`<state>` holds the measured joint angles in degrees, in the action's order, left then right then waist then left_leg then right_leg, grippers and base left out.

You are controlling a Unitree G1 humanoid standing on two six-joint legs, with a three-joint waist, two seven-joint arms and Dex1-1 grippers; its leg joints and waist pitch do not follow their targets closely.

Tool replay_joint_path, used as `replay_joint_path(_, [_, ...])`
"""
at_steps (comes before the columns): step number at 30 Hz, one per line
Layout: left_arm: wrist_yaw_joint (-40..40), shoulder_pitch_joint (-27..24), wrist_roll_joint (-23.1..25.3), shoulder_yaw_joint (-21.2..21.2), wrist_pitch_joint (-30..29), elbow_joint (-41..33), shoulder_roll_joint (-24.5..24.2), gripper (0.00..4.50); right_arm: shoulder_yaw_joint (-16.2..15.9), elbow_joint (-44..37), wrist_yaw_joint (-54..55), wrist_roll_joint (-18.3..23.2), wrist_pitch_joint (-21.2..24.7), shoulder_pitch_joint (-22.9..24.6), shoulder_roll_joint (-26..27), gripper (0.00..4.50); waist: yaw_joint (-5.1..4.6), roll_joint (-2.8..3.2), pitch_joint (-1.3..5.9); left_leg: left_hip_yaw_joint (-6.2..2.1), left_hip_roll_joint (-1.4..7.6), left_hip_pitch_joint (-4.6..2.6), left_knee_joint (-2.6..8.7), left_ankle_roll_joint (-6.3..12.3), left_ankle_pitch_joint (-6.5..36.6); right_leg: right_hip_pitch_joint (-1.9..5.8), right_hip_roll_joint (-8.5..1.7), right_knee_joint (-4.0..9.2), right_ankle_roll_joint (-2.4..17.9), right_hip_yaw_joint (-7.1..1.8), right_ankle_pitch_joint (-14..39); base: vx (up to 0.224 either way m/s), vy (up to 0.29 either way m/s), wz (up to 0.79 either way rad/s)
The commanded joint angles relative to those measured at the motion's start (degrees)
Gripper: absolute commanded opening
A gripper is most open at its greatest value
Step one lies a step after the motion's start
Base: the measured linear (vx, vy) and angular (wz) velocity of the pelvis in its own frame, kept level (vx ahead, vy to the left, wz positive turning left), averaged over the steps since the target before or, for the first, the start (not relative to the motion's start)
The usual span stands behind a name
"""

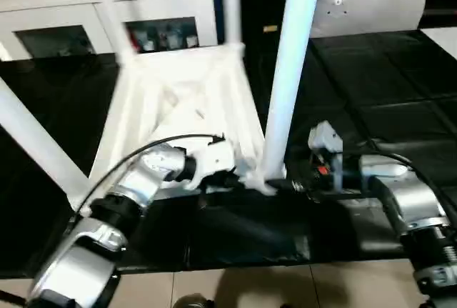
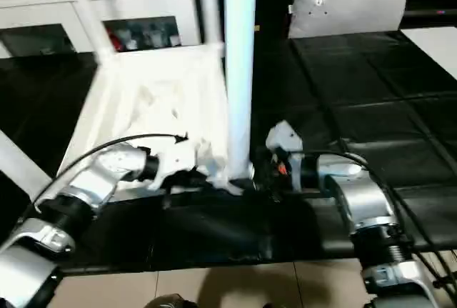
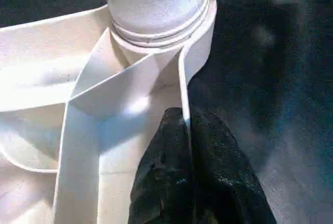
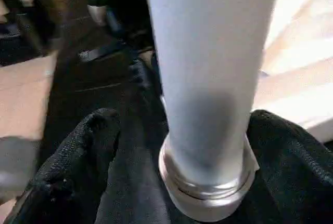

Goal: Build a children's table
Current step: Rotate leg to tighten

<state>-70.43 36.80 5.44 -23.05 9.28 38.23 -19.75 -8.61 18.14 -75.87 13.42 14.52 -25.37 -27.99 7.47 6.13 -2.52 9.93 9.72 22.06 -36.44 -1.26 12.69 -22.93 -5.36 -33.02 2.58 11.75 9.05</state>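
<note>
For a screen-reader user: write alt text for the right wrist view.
A white tubular leg stands seated in the tabletop's round corner socket. The right tool's two black fingers sit spread either side of the leg, over a dark mat.

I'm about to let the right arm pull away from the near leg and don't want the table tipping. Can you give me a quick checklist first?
1. Near leg seated in its corner socket: ok, upright.
2. Left end effector clamped on the tabletop rim beside that socket: ok.
3. Right end effector fingers clear of the leg: ok, spread either side.
4. Other legs fitted: ok, they stand up from the corners.
5. Leg fully locked: cannot tell.
</note>
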Motion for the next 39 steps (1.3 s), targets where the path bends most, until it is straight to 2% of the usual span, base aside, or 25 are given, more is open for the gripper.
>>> replay_joint_path(1, [-4.2,-0.9,1.0,-3.2,2.0,-3.0,-0.9,0.00,-1.8,-0.2,-3.9,1.0,0.3,-1.7,-0.2,3.83,0.02,-1.01,4.62,-2.28,5.33,-0.88,4.19,5.85,6.5,3.41,-5.78,3.75,3.9,-5.12,14.3,0.000,0.000,0.00])
replay_joint_path(3, [-5.2,-1.5,0.7,-3.3,1.9,-3.9,-1.3,0.00,-2.7,0.7,-5.3,0.8,0.3,-2.2,-0.4,3.48,0.50,-1.15,4.69,-2.16,5.34,-1.01,4.13,5.64,6.3,3.35,-5.90,3.65,4.1,-5.22,14.6,0.000,0.000,0.00])
replay_joint_path(7, [-6.0,-1.9,0.2,-3.3,2.3,-4.6,-1.8,0.00,-3.1,1.8,-6.7,1.0,0.1,-2.9,-0.3,3.31,0.91,-1.12,4.64,-2.23,5.44,-1.04,4.22,5.06,6.4,3.32,-5.89,3.75,4.0,-5.25,15.4,0.000,0.000,0.00])
replay_joint_path(14, [-6.5,-3.0,0.0,-3.1,2.7,-5.7,-2.5,0.00,-3.5,2.5,-7.9,1.1,-0.4,-3.2,-0.1,2.56,0.85,-1.03,4.77,-2.24,5.29,-0.81,4.11,5.09,5.5,3.48,-5.84,3.55,3.9,-5.20,14.0,0.000,0.000,0.00])
replay_joint_path(15, [-6.5,-3.2,0.0,-3.1,2.7,-5.7,-2.6,0.00,-3.6,2.5,-8.0,1.2,-0.3,-3.1,-0.1,2.51,0.86,-0.72,4.77,-2.26,5.31,-0.88,4.12,5.03,5.6,3.44,-5.79,3.56,4.0,-5.18,14.1,0.000,0.000,0.00])
replay_joint_path(17, [-6.4,-3.2,0.0,-3.1,2.7,-5.8,-2.6,0.00,-3.7,2.5,-8.0,1.2,-0.2,-3.1,-0.1,2.23,0.80,-0.87,4.80,-2.28,5.36,-0.90,4.11,4.97,5.6,3.42,-5.75,3.51,4.1,-5.20,13.7,0.000,0.000,0.00])
replay_joint_path(19, [-5.9,-3.4,0.1,-3.1,2.4,-5.6,-2.4,0.00,-3.6,2.1,-8.0,1.5,0.1,-2.8,0.0,2.11,0.77,-0.39,4.70,-2.24,5.23,-0.97,4.13,4.57,6.6,3.44,-5.74,3.77,4.0,-5.11,14.7,0.000,0.000,0.00])
replay_joint_path(20, [-5.7,-3.5,0.1,-3.1,2.3,-5.7,-2.4,0.00,-3.5,1.8,-7.9,1.7,0.3,-2.6,0.0,2.11,0.72,-0.55,4.73,-2.24,5.22,-0.98,4.15,4.49,6.6,3.45,-5.67,3.80,3.8,-5.09,14.7,0.000,0.000,0.00])
replay_joint_path(22, [-4.9,-3.9,-0.6,-2.6,0.3,-6.1,-1.7,0.00,-3.0,0.7,-6.8,2.3,0.6,-1.7,0.8,2.04,0.66,-0.55,4.73,-2.28,5.29,-0.93,4.17,4.43,6.7,3.49,-5.67,3.77,3.9,-5.12,14.3,0.000,0.000,0.00])
replay_joint_path(23, [-4.1,-3.9,-0.9,-2.2,-0.8,-6.3,-1.3,0.00,-2.8,-0.1,-5.8,2.5,1.4,-1.3,1.2,2.04,0.65,-0.22,4.75,-2.30,5.32,-1.00,4.17,4.32,6.7,3.49,-5.68,3.72,4.0,-5.13,14.1,0.000,0.000,0.00])
replay_joint_path(25, [-2.6,-3.7,-1.1,-1.6,-2.4,-6.1,-0.6,0.00,-2.7,-0.8,-4.3,2.4,2.3,-1.0,1.7,2.00,0.55,-0.54,4.74,-2.26,5.18,-0.88,4.18,4.50,6.4,3.56,-5.64,3.76,3.9,-5.11,14.2,0.000,0.000,0.00])
replay_joint_path(26, [1.3,-2.9,-1.6,0.2,-6.5,-5.8,1.1,0.00,-2.2,-2.3,1.4,1.5,4.3,-0.2,3.8,1.99,0.23,-0.11,4.57,-2.15,5.14,-0.95,4.25,4.26,6.9,3.37,-5.50,4.03,3.7,-5.13,15.5,0.000,0.000,0.00])
replay_joint_path(27, [1.3,-2.9,-1.6,0.2,-6.5,-5.8,1.1,0.00,-2.2,-2.3,1.4,1.5,4.3,-0.2,3.8,1.98,0.22,-0.28,4.48,-2.14,5.05,-1.10,4.25,3.99,7.3,3.36,-5.47,4.37,3.3,-4.98,16.7,0.000,0.000,0.00])
replay_joint_path(28, [4.0,-2.0,-1.7,1.1,-9.3,-5.5,2.5,0.00,-1.8,-3.0,6.8,0.5,6.3,0.1,6.2,1.98,-0.06,-0.43,4.34,-2.04,4.54,-0.94,4.27,3.56,8.5,3.60,-5.47,4.75,2.2,-4.66,20.0,0.000,0.000,0.00])
replay_joint_path(29, [6.9,-0.9,-1.3,1.7,-12.0,-5.2,4.1,0.00,-1.2,-2.9,13.9,-1.0,9.0,-0.1,9.4,1.98,-0.44,-0.11,4.06,-2.01,4.31,-1.24,4.34,2.87,9.4,3.32,-5.25,5.37,1.2,-4.35,23.3,0.000,0.000,0.00])
replay_joint_path(30, [8.4,-0.3,-0.9,1.9,-13.1,-4.9,4.8,0.00,-0.9,-2.5,17.3,-1.9,10.0,-0.4,11.1,1.98,-1.33,-0.25,3.85,-2.01,3.78,-1.28,4.34,1.88,10.7,3.45,-5.15,6.11,-0.3,-3.78,26.5,0.000,0.000,0.00])
replay_joint_path(31, [8.5,-0.3,-0.9,1.9,-13.1,-4.9,4.9,0.00,-0.9,-2.5,17.5,-2.0,10.1,-0.4,11.2,1.98,-1.93,0.22,3.77,-2.21,3.70,-1.28,4.39,1.29,11.6,3.59,-5.09,6.25,-1.0,-3.51,27.7,-0.054,-0.005,-0.07])
replay_joint_path(32, [12.2,0.9,-0.1,2.5,-14.6,-3.7,6.4,0.00,-0.5,-1.6,23.0,-3.3,11.5,-1.0,14.1,1.98,-3.37,0.39,3.33,-2.41,3.66,-1.37,4.53,0.49,15.1,3.56,-4.60,7.09,-2.7,-2.82,30.2,0.000,0.000,0.00])
replay_joint_path(33, [12.9,1.2,0.1,2.6,-14.9,-3.5,6.7,0.00,-0.5,-1.5,23.8,-3.5,11.6,-1.1,14.5,1.97,-3.94,0.55,3.22,-2.49,3.60,-1.93,4.43,0.25,17.1,3.38,-4.44,7.55,-3.5,-2.32,31.6,0.000,0.000,0.00])
replay_joint_path(34, [16.2,2.3,0.5,3.4,-16.0,-2.0,8.0,0.00,-0.3,-0.4,27.2,-4.6,11.4,-1.8,16.3,1.97,-5.58,0.93,2.72,-2.72,3.68,-2.56,4.38,-0.10,22.2,3.39,-4.00,8.40,-5.1,-1.20,34.4,0.000,0.000,0.00])
replay_joint_path(35, [19.4,3.4,0.8,4.1,-16.9,-0.4,9.2,0.00,0.2,1.0,30.8,-5.4,11.2,-2.6,18.1,1.97,-6.79,1.77,2.77,-3.47,4.84,-3.02,4.89,-0.08,27.1,4.08,-3.92,8.07,-5.7,-0.64,33.9,0.000,0.000,0.00])
replay_joint_path(36, [21.9,4.2,1.0,4.7,-17.6,0.8,10.2,0.00,0.9,2.3,33.8,-5.8,11.2,-3.3,19.6,1.97,-7.33,2.16,2.53,-5.42,7.91,-1.03,7.54,-0.22,33.6,6.23,-3.73,2.41,-5.0,-2.57,28.1,0.000,0.000,0.00])
replay_joint_path(37, [25.5,5.5,1.1,5.7,-18.9,2.3,11.8,0.00,2.5,4.7,38.9,-5.7,11.3,-4.5,22.1,1.97,-6.75,2.70,2.33,-6.59,10.20,0.02,10.43,-0.47,37.7,7.18,-3.57,-3.63,-3.5,-5.16,22.3,-0.053,0.005,0.03])
replay_joint_path(38, [26.5,5.9,1.0,6.0,-19.3,2.7,12.3,0.00,3.0,5.4,40.4,-5.6,11.3,-4.9,23.0,1.97,-6.79,2.03,2.60,-5.17,9.20,-2.40,11.08,-2.45,39.0,4.51,-3.79,-4.34,-0.1,-8.36,12.2,-0.053,0.005,0.03])
replay_joint_path(39, [29.8,7.2,1.2,7.1,-21.0,3.6,14.4,0.00,4.8,7.7,46.1,-5.8,11.0,-6.1,26.3,1.97,-7.54,-1.89,2.31,-3.23,0.90,-3.39,4.56,-3.93,28.7,2.32,-5.48,4.69,-1.5,-7.79,33.9,0.000,0.000,0.00])
